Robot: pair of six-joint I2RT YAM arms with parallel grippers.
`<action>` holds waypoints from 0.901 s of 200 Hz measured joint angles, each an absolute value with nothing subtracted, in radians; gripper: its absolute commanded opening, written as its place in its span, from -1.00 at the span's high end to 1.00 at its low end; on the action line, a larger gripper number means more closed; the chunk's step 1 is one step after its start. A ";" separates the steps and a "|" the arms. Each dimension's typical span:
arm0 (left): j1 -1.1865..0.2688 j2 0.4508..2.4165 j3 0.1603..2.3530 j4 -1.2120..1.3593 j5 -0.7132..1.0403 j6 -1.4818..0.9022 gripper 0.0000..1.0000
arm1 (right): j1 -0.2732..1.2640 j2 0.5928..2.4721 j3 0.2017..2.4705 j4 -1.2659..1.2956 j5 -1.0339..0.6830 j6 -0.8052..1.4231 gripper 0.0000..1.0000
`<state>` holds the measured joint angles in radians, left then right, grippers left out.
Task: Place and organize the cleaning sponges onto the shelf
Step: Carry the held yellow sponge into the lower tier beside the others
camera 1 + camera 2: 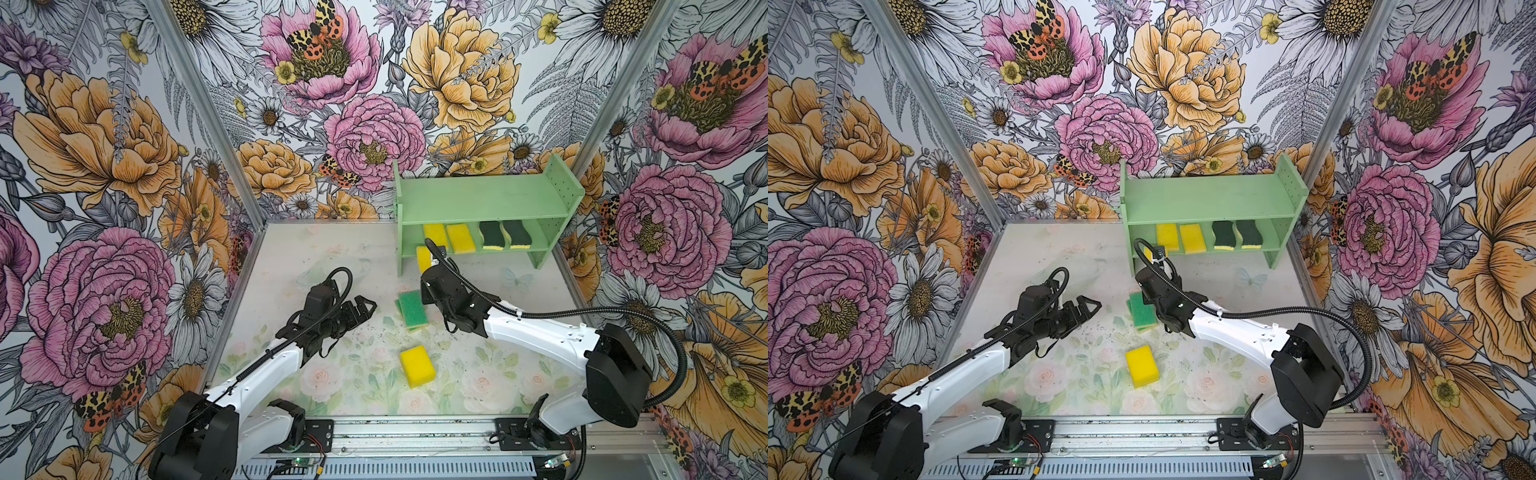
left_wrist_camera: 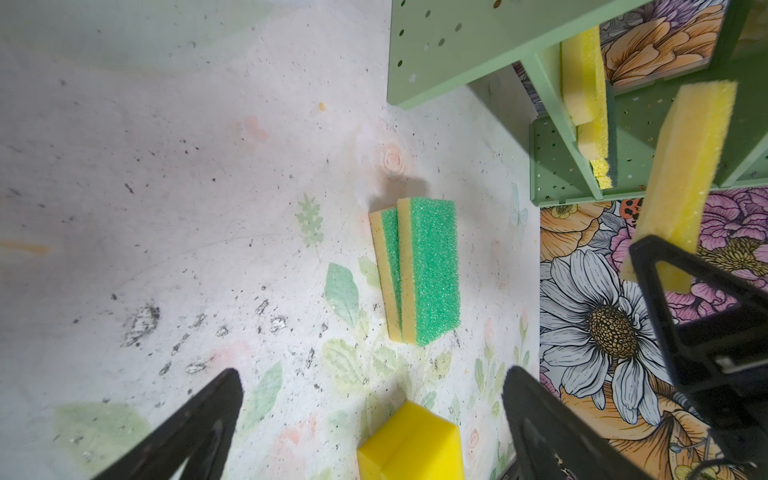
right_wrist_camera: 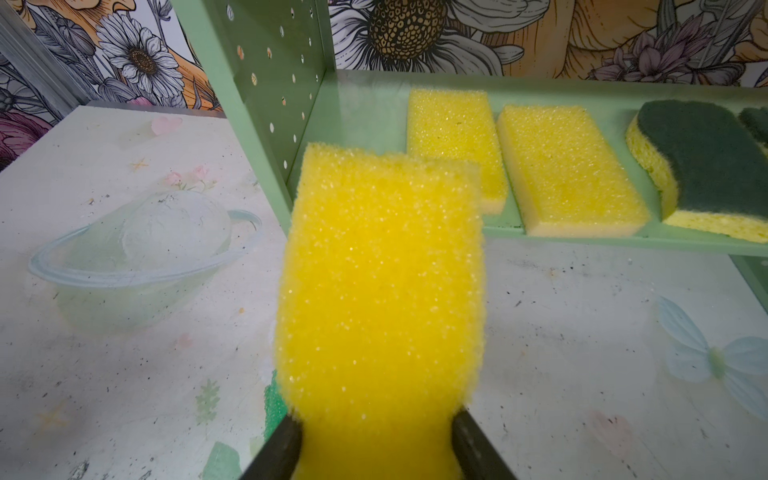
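Observation:
The mint-green shelf (image 1: 486, 199) stands at the back right in both top views. Its lower tier holds two yellow sponges (image 3: 453, 141) (image 3: 569, 170) and two wavy dark-green-topped sponges (image 1: 492, 235) (image 1: 516, 235). My right gripper (image 3: 374, 419) is shut on a yellow sponge (image 3: 380, 291), held in the air in front of the shelf's left end. Two teal-topped sponges (image 2: 432, 270) lie overlapping on the table, partly under the right arm in the top views. A loose yellow sponge (image 1: 417, 365) lies nearer the front. My left gripper (image 2: 374, 374) hovers open and empty left of the teal pair.
A pale ringed planet is printed on the table left of the shelf. Floral walls close in the back and both sides. A metal rail (image 1: 415, 432) with both arm bases runs along the front edge.

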<state>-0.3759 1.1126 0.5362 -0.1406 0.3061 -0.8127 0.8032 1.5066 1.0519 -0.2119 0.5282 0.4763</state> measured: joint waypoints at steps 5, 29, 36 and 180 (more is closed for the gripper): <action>-0.376 1.114 0.540 -0.142 0.306 -0.812 -0.98 | 0.803 1.507 1.052 -0.210 0.528 0.476 0.02; -0.376 1.115 0.554 -0.143 0.307 -0.812 -0.98 | 0.791 1.507 1.052 -0.197 0.528 0.476 0.02; -0.376 1.115 0.556 -0.144 0.307 -0.812 -0.98 | 0.783 1.507 1.052 -0.195 0.529 0.476 0.02; -0.371 1.135 0.556 -0.135 0.308 -0.794 -0.98 | 0.760 1.581 1.077 -0.122 0.529 0.477 0.03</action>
<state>-0.3706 1.1347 0.5556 -0.1352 0.3077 -0.7944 0.7597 1.5810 1.0767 -0.1219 0.5293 0.4767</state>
